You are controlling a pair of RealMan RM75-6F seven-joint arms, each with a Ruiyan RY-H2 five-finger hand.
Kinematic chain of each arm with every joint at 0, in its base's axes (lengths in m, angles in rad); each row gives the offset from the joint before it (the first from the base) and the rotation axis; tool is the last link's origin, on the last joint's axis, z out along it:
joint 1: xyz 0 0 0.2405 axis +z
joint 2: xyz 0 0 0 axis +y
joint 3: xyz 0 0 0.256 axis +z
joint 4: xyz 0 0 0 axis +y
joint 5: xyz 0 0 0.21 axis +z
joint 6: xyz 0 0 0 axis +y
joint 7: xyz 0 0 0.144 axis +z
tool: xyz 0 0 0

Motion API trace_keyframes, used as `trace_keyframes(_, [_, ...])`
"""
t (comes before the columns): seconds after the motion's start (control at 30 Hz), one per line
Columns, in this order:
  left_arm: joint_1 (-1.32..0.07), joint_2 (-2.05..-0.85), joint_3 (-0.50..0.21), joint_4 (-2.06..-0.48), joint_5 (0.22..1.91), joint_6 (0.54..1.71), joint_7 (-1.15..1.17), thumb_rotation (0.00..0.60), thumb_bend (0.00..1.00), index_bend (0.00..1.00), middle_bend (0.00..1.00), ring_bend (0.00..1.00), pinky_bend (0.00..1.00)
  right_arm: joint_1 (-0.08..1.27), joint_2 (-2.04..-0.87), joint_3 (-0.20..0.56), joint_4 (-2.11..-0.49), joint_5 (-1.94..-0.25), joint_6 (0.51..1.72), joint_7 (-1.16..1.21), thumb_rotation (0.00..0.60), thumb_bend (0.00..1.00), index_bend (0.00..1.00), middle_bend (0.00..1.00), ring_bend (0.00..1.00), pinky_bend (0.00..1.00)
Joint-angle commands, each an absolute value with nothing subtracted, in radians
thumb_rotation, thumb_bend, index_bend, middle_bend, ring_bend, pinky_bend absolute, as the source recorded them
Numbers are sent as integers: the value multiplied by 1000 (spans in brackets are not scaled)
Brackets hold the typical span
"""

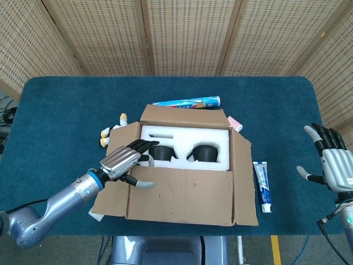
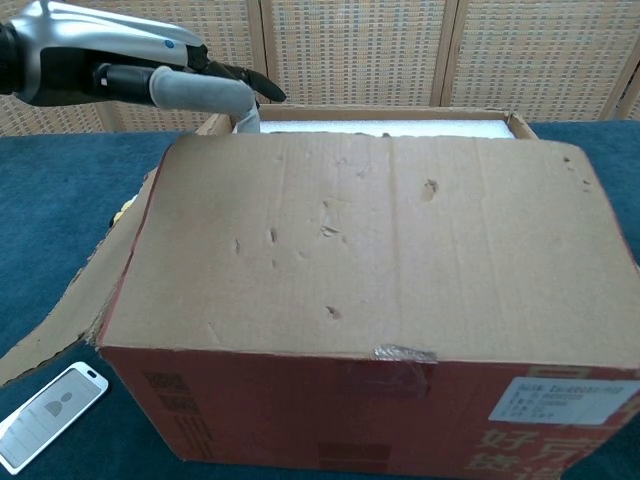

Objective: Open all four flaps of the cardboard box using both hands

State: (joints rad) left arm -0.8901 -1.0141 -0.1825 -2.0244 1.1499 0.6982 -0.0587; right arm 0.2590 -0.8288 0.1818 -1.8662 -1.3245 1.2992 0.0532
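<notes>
The cardboard box (image 1: 182, 210) stands mid-table with white foam (image 1: 187, 136) and two black items showing inside. Its left flap (image 1: 110, 196), right flap (image 1: 242, 182) and far flap (image 1: 182, 116) are folded outward. The near flap (image 2: 380, 240) is tilted up and hides most of the foam in the chest view. My left hand (image 1: 124, 160) hovers over the middle of the box's left side, fingers stretched over the foam. Its index finger hooks behind that flap's free edge. My right hand (image 1: 332, 163) is far off to the right, fingers spread, holding nothing.
A toothpaste tube (image 1: 263, 185) lies right of the box, a blue tube (image 1: 187, 102) behind it, and a pink packet (image 1: 235, 123) at its far right corner. Small yellow-white toys (image 1: 110, 131) sit to the left. A phone (image 2: 48, 415) lies by the near-left corner.
</notes>
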Motion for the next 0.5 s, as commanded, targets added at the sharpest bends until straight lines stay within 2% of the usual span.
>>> trace_keyframes(0.03, [-855, -954, -215, -2058, 1241, 656, -222, 135, 43, 430, 0, 0, 0, 261, -830, 183, -1868, -1322, 1297, 48, 600, 260, 71, 33, 0, 0])
trace_keyframes(0.3, [-825, -878, -251, -2090, 1399, 600, -544, 134, 43, 430, 0, 0, 0, 265, -827, 188, -1878, -1316, 1297, 33, 600, 260, 71, 33, 0, 0])
trace_keyframes(0.5, [-819, -829, -243, -2093, 1589, 607, -854, 133, 43, 431, 0, 0, 0, 267, -826, 190, -1886, -1310, 1295, 22, 600, 260, 71, 33, 0, 0])
